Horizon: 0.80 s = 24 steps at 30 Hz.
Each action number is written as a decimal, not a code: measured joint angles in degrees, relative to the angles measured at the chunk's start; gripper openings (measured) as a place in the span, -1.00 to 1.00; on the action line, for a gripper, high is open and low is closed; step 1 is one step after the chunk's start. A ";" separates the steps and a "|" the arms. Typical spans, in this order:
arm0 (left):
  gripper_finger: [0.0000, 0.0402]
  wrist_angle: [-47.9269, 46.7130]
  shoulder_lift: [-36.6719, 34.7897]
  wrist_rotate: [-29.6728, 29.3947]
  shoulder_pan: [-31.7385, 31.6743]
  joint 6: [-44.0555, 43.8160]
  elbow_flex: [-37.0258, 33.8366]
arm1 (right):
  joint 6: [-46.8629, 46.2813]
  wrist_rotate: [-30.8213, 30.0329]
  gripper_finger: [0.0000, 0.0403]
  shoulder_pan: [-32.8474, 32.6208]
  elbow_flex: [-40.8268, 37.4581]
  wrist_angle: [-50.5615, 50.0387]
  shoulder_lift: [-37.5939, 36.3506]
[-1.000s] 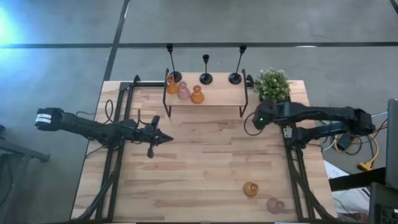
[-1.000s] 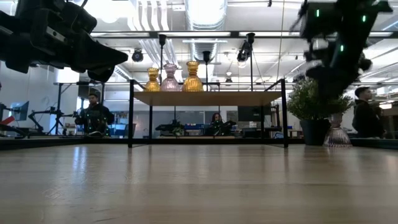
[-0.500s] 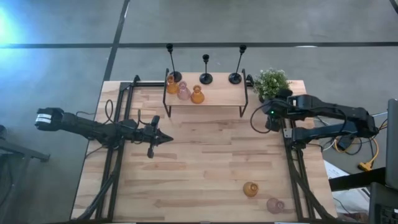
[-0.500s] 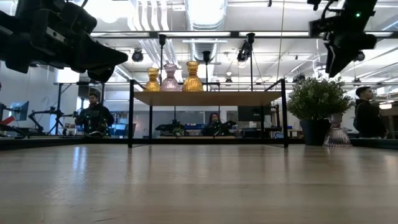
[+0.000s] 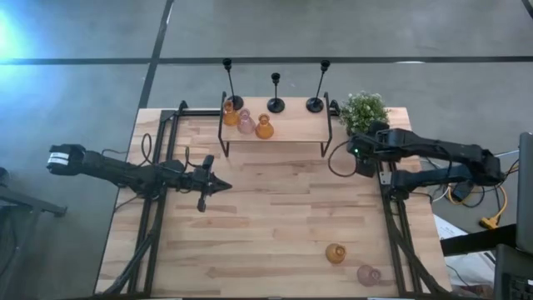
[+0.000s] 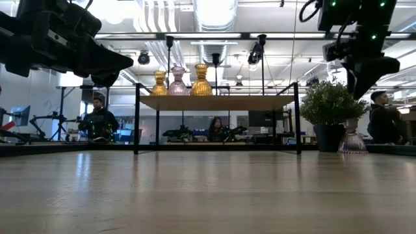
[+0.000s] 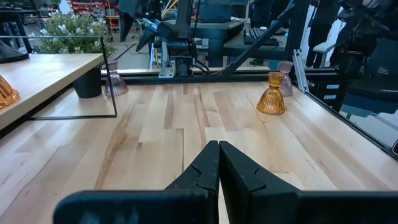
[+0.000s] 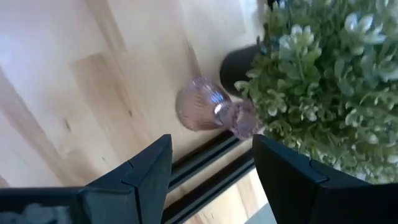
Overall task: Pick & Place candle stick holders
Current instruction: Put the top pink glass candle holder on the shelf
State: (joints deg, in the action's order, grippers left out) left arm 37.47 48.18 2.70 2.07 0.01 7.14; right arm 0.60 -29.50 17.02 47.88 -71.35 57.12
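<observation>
Three small glass candle stick holders, amber [image 5: 231,112], pink [image 5: 246,122] and amber [image 5: 265,127], stand on the wooden shelf [image 5: 296,132]. Three tall black ones [image 5: 276,103] stand at its far edge. A pink glass holder [image 8: 208,112] stands upright on the table next to the plant pot. My right gripper [image 8: 214,180] hangs open above it, pointing steeply down, touching nothing. An amber holder [image 5: 336,253] and a pink one [image 5: 367,274] stand near the table's near right corner. My left gripper [image 5: 223,186] waits shut and level over the table's left half.
The bushy green plant [image 5: 364,111] in its dark pot stands at the far right corner, right by my right gripper. The shelf's thin black legs [image 6: 298,120] rise from the table. Bare wood lies across the table's middle [image 5: 275,208]. People sit in the room beyond.
My right gripper has risen a little above the pink holder by the plant and rolled about its own axis. The pink holder has stayed upright on the table.
</observation>
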 joint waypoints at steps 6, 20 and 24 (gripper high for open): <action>-0.94 -0.04 0.00 0.01 0.01 -0.01 0.00 | 0.35 -0.02 0.07 6.01 -0.28 0.38 5.84; -0.94 -0.17 0.00 0.01 0.01 -0.01 0.00 | 8.86 1.62 0.05 11.30 -3.27 6.78 9.39; -0.94 -0.19 0.00 0.00 0.02 0.00 0.00 | 10.46 1.40 0.03 12.10 -4.25 8.08 9.32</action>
State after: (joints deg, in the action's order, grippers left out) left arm 37.28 48.18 2.70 2.08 0.01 7.14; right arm 11.06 -28.09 29.12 43.63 -63.27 66.44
